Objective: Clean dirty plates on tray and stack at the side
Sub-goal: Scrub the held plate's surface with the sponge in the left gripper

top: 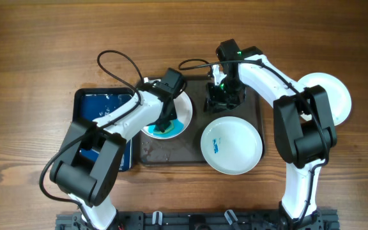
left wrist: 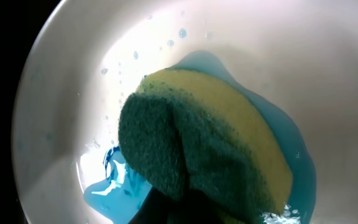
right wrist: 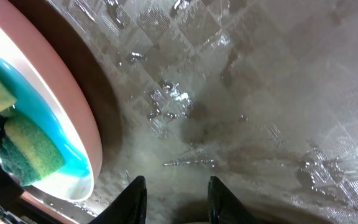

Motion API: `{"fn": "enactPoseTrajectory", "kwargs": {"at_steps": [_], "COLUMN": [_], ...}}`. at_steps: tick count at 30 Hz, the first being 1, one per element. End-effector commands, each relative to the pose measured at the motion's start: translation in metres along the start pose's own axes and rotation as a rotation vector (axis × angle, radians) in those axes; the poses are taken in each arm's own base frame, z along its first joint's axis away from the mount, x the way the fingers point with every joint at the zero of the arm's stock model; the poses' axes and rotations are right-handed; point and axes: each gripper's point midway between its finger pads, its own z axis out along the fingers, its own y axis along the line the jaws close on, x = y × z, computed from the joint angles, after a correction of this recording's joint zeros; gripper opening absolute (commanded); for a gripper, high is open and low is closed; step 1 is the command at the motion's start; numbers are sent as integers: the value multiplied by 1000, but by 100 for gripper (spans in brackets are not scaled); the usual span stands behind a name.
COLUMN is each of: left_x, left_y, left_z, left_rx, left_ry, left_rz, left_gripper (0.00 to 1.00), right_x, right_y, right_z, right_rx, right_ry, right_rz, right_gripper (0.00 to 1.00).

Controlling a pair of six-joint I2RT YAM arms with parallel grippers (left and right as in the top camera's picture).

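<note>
We see the left gripper clamped on a sponge – its fingers mostly hidden – in a blue-puddled plate on the tray; the right gripper gapes empty over wet tray.

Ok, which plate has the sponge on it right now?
The plate at the tray's left end, pooled with blue liquid under the sponge. The tray's other plate shows only small smears; the third sits on bare wood.
</note>
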Motion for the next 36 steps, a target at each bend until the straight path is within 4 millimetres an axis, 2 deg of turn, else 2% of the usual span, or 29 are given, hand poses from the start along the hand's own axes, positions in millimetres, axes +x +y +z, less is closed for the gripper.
{"fn": "enactPoseTrajectory", "kwargs": {"at_steps": [1, 9, 19, 25, 29, 30, 35, 36], "left_x": [65, 70, 74, 76, 76, 76, 77, 77], "left_y": [-14, -26, -39, -54, -57, -57, -57, -58], "left_z": [37, 35, 32, 29, 28, 28, 27, 27], "left_rx": [39, 101, 168, 250, 263, 266, 268, 270], "left_ry": [224, 251, 285, 310, 314, 316, 318, 319], "left_rz": [37, 31, 26, 21, 20, 20, 20, 20], "left_gripper": [4, 4, 4, 4, 4, 4, 4, 4], "right_x": [-4, -17, -26, -29, -27, -25, -14, -13], "right_y": [5, 28, 31, 23, 19, 17, 4, 2], "right_z": [1, -1, 1, 2, 9, 12, 34, 36], "right_rx": [-33, -154, -161, -117, -110, -110, -110, -110], "right_ry": [-7, -49, -76, -92, -89, -87, -72, -72], "right_rz": [-3, -4, 70, 112, 114, 122, 157, 157], "right_gripper": [33, 29, 30, 31, 33, 31, 5, 4]}}
